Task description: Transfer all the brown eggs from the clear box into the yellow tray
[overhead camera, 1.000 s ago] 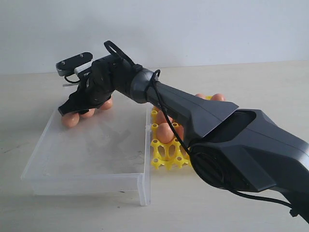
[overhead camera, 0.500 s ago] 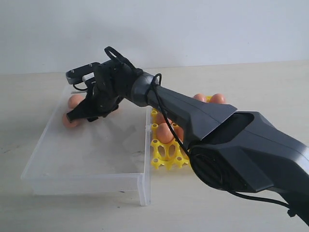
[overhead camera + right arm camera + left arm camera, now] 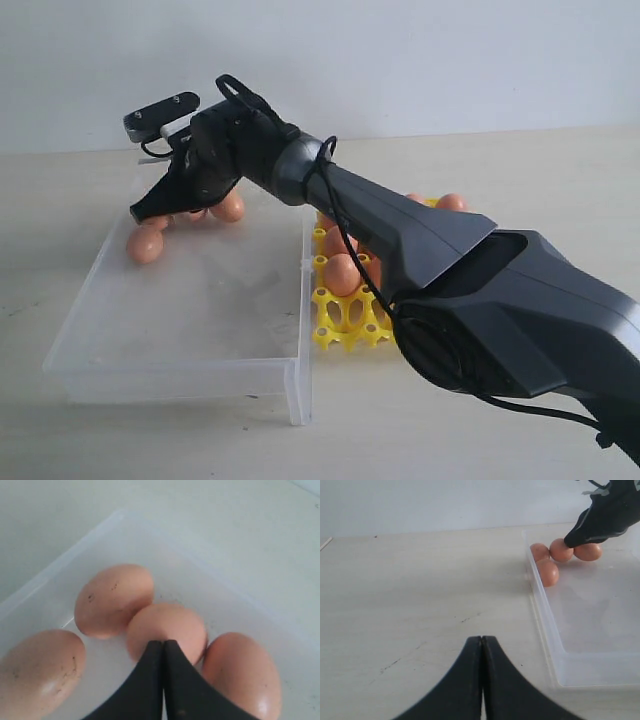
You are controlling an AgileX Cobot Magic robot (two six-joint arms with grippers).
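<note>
Several brown eggs (image 3: 145, 245) lie bunched in the far left corner of the clear box (image 3: 180, 375). My right gripper (image 3: 140, 212) reaches across the box and hangs shut just above them, holding nothing. In the right wrist view its closed tips (image 3: 163, 642) sit over the middle egg (image 3: 167, 625), with eggs (image 3: 114, 599) close on either side. The yellow tray (image 3: 345, 322) stands right of the box and holds some eggs (image 3: 342, 273); the arm hides most of it. My left gripper (image 3: 482, 639) is shut and empty over bare table, left of the box (image 3: 545, 610).
The right arm's long black body (image 3: 480, 300) stretches over the tray and the box's right wall. The near part of the box floor (image 3: 200, 310) holds no eggs. A pale wall stands behind the table.
The right gripper has swung and lifted a little back toward the box's far left corner, and closed. The eggs under it have shifted slightly.
</note>
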